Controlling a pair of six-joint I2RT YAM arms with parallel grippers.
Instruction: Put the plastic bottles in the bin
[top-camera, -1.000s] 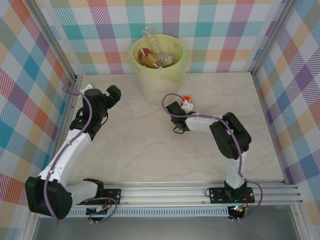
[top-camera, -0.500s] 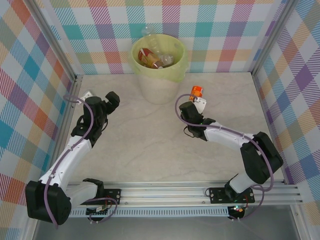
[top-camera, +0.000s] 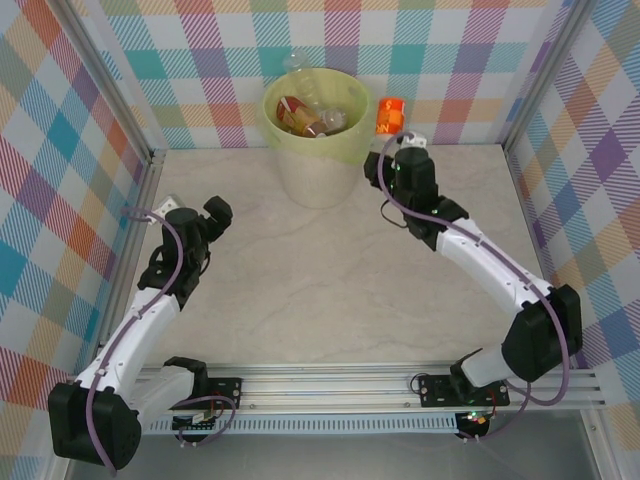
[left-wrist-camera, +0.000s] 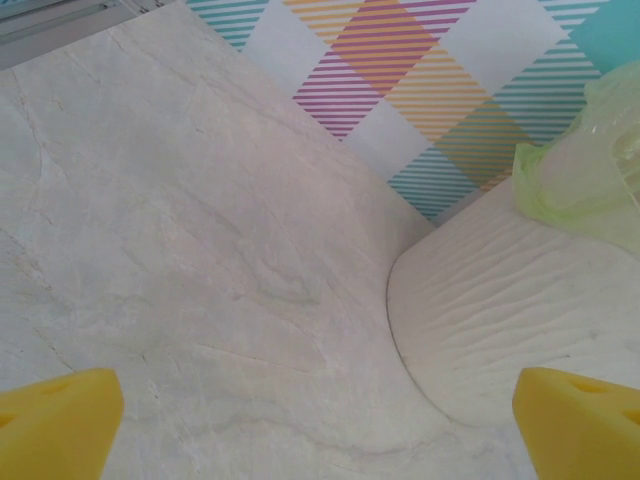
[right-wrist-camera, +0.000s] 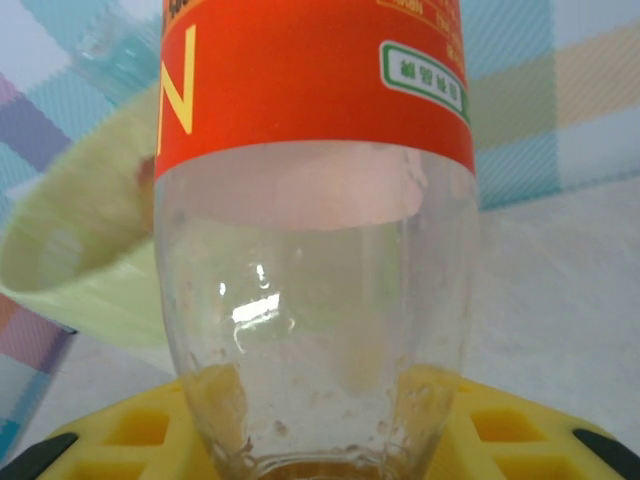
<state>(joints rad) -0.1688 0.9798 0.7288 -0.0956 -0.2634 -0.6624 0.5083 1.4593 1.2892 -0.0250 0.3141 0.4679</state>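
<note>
Now, from the top, the right gripper (top-camera: 395, 137) is clamping an orange-labelled bottle (top-camera: 389, 115) at three o'clock of the bin (top-camera: 312, 180), where several bottles (top-camera: 305, 115) are already lying; I'm judging this the last one. Left wrist: the left gripper (left-wrist-camera: 315, 400) is hanging wide open over the table (left-wrist-camera: 150, 200). Right wrist: the bottle is sitting gripped, bin rim at nine o'clock.

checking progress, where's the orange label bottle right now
In the top view, the orange label bottle is held in the right arm's fingers, just right of the rim of the bin.
</note>
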